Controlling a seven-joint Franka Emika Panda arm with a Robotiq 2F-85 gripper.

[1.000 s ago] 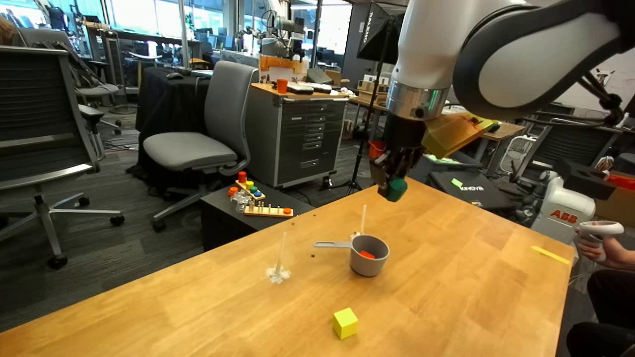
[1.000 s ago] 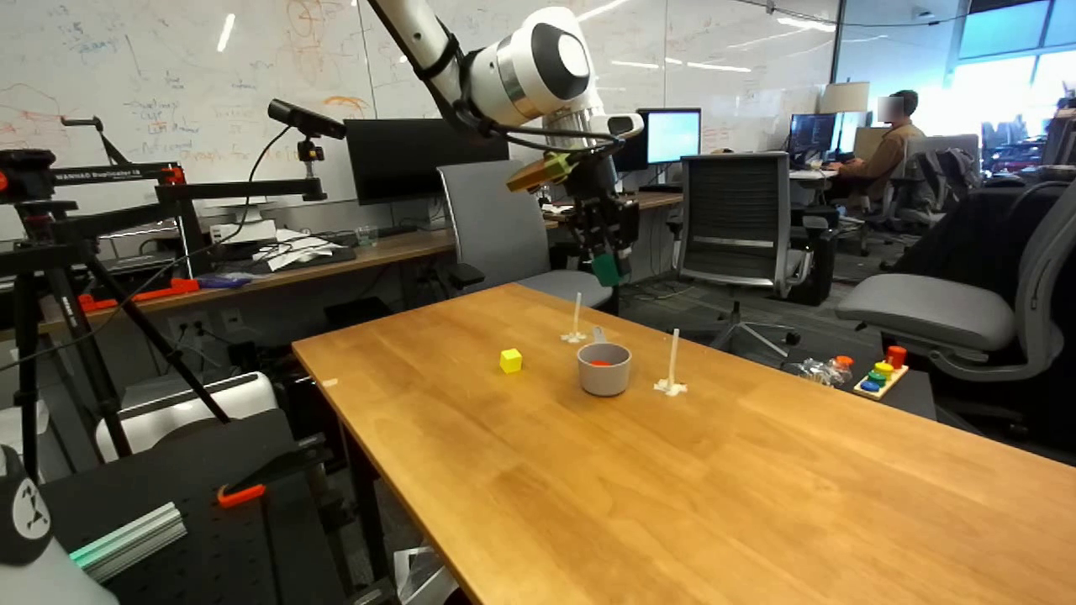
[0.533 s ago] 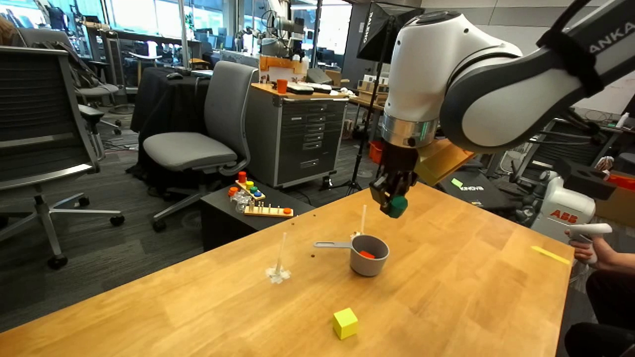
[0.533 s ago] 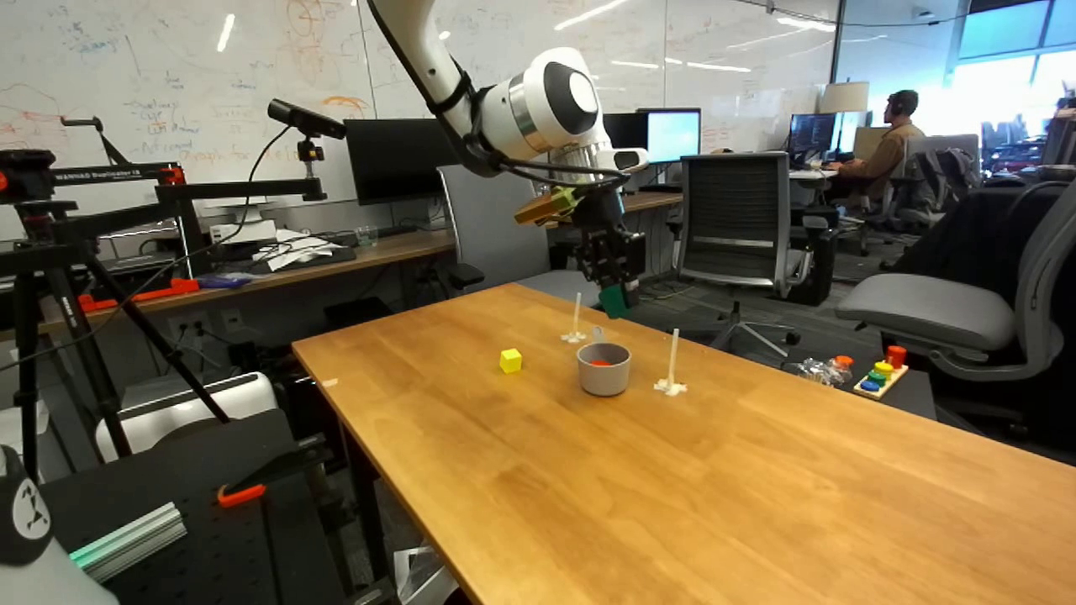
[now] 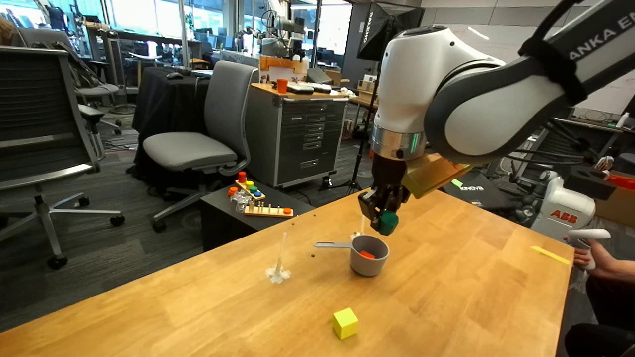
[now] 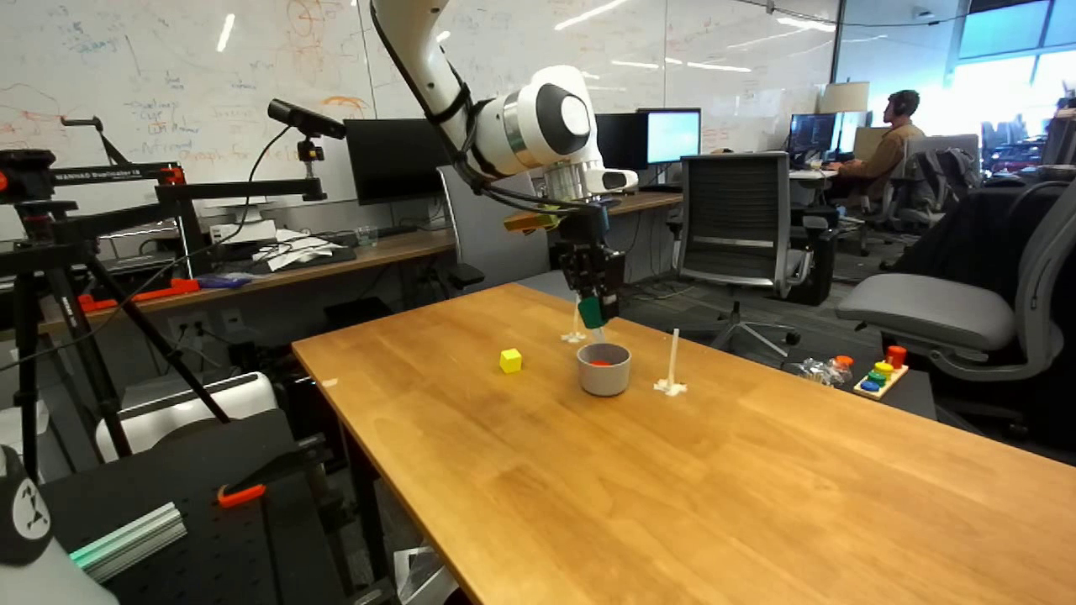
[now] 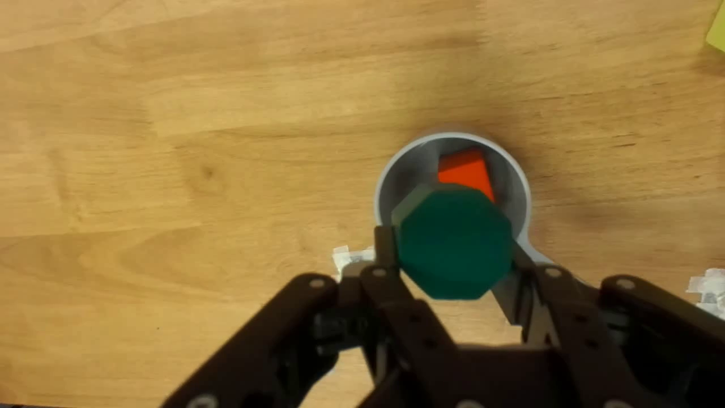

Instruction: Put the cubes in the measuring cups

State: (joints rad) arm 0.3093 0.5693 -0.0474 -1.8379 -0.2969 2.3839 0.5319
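Observation:
My gripper [image 5: 381, 218] is shut on a green block [image 5: 388, 224], which looks eight-sided in the wrist view [image 7: 456, 243]. It holds the block in the air above the grey cup's [image 5: 367, 266] handle side, partly over the mouth in the wrist view. The grey cup stands upright on the table; it also shows in an exterior view [image 6: 603, 383]. The red cube [image 7: 467, 173] lies inside this cup, partly hidden by the green block in the wrist view. The yellow cube [image 5: 345, 323] sits on the table apart from the cup. The clear cup is not on the table.
Two thin upright sticks stand on white taped bases, a near one [image 5: 281, 258] and one beside the cup's handle [image 6: 576, 323]. A dark box with peg toys [image 5: 268, 211] stands beyond the table's [image 5: 446, 297] edge. A person holds a white controller [image 5: 589, 234].
The arm has come down, and the gripper has carried the green block lower and closer to the grey cup. The cup, red cube and yellow cube have not moved.

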